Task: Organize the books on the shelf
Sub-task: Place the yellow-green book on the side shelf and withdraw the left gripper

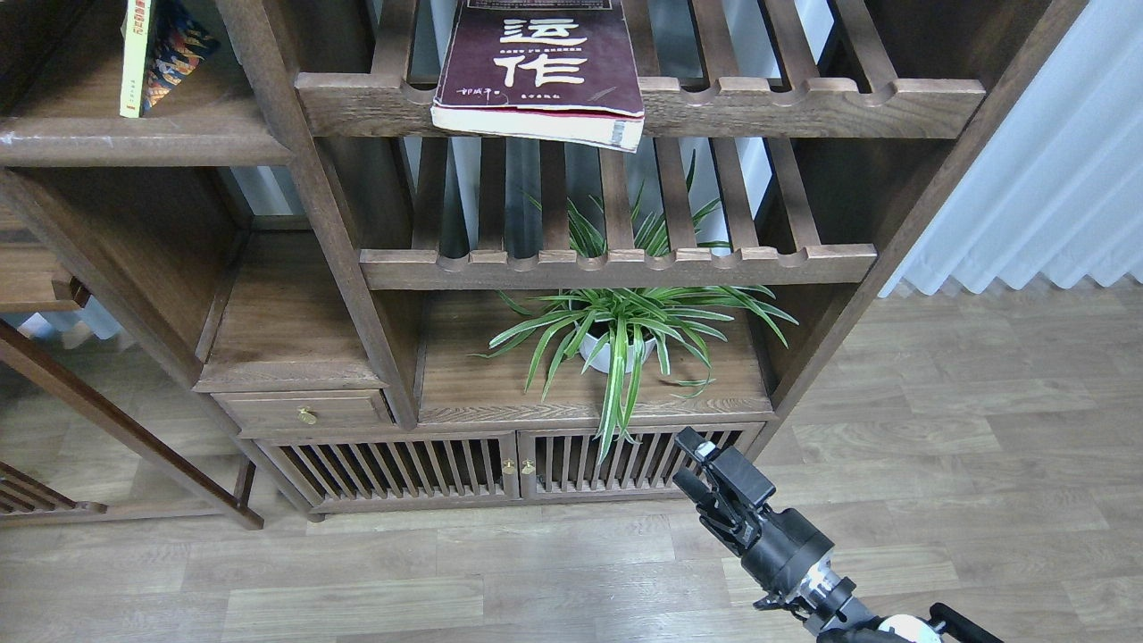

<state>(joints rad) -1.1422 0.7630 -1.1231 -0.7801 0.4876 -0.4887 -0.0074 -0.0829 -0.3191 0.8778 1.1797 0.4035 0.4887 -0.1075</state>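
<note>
The maroon book [540, 62] with big white Chinese characters lies flat on the top slatted shelf [804, 103], its near end overhanging the scalloped front rail. On the solid dark-brown shelf [179, 138] at the top left, with its pale-scuffed front edge, a yellow-cream book [134, 58] stands upright. Its cover with a blue-orange picture [176, 52] shows on the right. My right gripper [686, 460] is low at the bottom right, in front of the cabinet doors, far below all the books. Its fingers stand apart and hold nothing. My left arm is out of view.
A potted spider plant [616, 335] sits on the lower board under a second slatted shelf [616, 266]. A small drawer [306, 413] and slatted cabinet doors [509, 466] lie below. White curtains [1054, 179] hang at the right. The floor is wood plank.
</note>
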